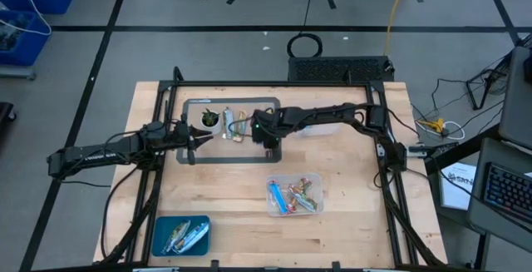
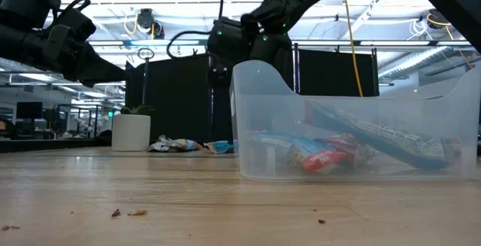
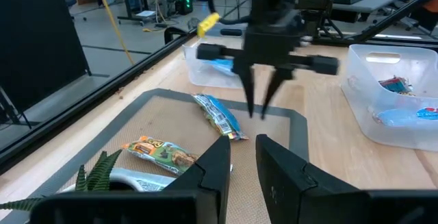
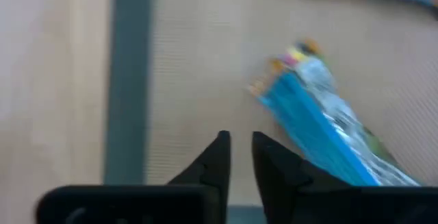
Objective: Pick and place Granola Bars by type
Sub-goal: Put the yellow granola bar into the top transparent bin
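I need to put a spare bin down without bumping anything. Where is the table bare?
The wood between the blue bin and the clear bin is bare, as is the front right corner. The grey tray is crowded: granola bars, a potted plant, and both the left gripper and right gripper.

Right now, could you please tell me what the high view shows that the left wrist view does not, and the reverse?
Only the high view shows the blue rectangular bin of silvery-blue bars at the table's front and the whole grey-rimmed tray.

Only the left wrist view shows the right claw with its fingers slightly apart, empty, above a blue-white wrapped granola bar, and an orange-green wrapped bar beside it.

Both show the clear plastic tub holding red and blue bars, and the left claw near the tray.
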You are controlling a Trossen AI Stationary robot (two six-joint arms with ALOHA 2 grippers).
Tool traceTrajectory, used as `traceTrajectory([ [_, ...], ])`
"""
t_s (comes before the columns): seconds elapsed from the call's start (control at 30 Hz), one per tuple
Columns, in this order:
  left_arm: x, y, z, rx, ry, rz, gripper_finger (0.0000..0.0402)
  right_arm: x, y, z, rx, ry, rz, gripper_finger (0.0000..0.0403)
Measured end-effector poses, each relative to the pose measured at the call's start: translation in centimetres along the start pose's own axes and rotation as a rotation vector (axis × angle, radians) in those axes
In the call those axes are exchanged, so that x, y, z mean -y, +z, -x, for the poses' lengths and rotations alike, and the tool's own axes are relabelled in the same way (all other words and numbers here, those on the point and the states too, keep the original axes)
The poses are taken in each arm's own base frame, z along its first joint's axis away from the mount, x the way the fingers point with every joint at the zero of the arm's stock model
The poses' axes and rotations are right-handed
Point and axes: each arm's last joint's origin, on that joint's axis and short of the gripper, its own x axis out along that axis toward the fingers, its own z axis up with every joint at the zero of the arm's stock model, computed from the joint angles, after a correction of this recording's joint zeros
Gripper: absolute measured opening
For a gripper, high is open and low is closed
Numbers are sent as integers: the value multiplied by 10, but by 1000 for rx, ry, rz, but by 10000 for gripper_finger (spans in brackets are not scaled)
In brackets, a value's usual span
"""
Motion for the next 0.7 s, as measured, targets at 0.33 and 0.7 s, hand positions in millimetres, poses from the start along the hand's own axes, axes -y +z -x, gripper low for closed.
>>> traceTrajectory([
  [0.33, 0, 0, 0, 0, 0, 0, 76, -13, 11, -1, 21, -219, 156, 188],
  [0.7, 0, 0, 0, 0, 0, 0, 76, 16, -3, -6, 14, -223, 68, 184],
])
